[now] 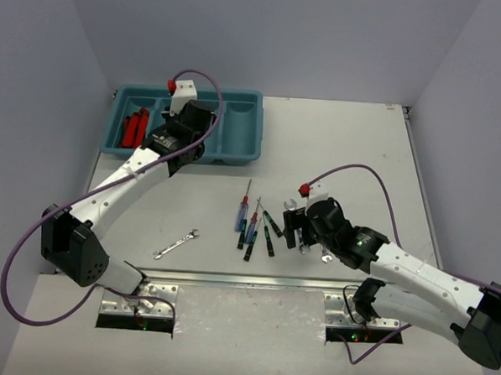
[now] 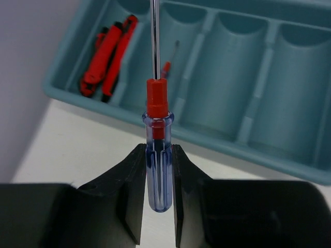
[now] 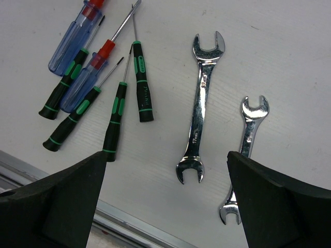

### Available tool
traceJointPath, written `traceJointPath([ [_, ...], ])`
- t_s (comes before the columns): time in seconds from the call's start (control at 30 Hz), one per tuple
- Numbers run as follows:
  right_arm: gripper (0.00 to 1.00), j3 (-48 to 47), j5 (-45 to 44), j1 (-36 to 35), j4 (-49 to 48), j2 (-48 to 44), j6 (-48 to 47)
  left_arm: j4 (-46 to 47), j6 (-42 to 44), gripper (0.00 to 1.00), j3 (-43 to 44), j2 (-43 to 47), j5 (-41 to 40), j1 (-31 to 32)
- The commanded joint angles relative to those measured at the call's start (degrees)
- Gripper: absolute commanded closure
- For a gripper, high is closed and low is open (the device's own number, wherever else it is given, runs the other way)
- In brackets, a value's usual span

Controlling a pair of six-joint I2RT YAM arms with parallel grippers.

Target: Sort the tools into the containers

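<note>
left end effector (image 2: 159, 175) is clamped on the glossy clear-blue screwdriver (image 2: 158, 155) at the teal plastic tray (image 2: 257, 98) near rim, right end effector (image 3: 165, 201) gaping over two shiny wrenches (image 3: 202, 103) on roomy white worktop (image 3: 289, 62)

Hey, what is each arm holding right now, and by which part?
The left tool clamps a screwdriver by its clear blue handle, near the butt end. The right tool is open and holds nothing.

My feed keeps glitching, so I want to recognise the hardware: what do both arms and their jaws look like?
Left arm and right arm match: white links, black joints and wrists, a purple cable each, and a small red cap on a white wrist block. Jaws are matte black, blocky, unmarked.
</note>
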State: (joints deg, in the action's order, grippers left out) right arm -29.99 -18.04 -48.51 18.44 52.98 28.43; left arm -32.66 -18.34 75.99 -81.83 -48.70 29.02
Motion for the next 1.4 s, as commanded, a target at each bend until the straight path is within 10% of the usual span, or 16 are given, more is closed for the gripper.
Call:
traceJointPath([
  [0.0, 0.01, 0.4, -1.9, 0.0, -1.9, -2.2, -0.6, 18.8, 28.4, 1.0, -1.2, 0.4, 7.6, -4.5],
  [0.5, 0.01, 0.2, 0.4, 0.0, -2.2, -1.4, -0.8, 40.0, 33.6, 1.0, -2.2, -10.6, 38.0, -26.2],
  [0.83, 0.01, 0.0, 0.4, 0.0, -2.3, -0.1, -1.1, 32.3, 32.3, 1.0, 9.6, -26.9, 48.2, -28.9],
  [1.2, 0.01, -0.7, 1.4, 0.0, -3.1, 3.7, -0.5, 21.7, 21.3, 0.36, 18.6, -27.9, 34.6, -28.9],
  [1.23, 0.01, -1.0, 1.9, 0.0, -3.3, 4.2, -0.2, 20.0, 20.6, 0.06, 20.0, -27.0, 34.2, -28.9],
  [1.37, 0.01, -4.9, 2.6, 0.0, -2.2, 8.3, 4.6, 13.4, 11.0, 0.0, 21.3, -18.7, 37.9, -28.8],
])
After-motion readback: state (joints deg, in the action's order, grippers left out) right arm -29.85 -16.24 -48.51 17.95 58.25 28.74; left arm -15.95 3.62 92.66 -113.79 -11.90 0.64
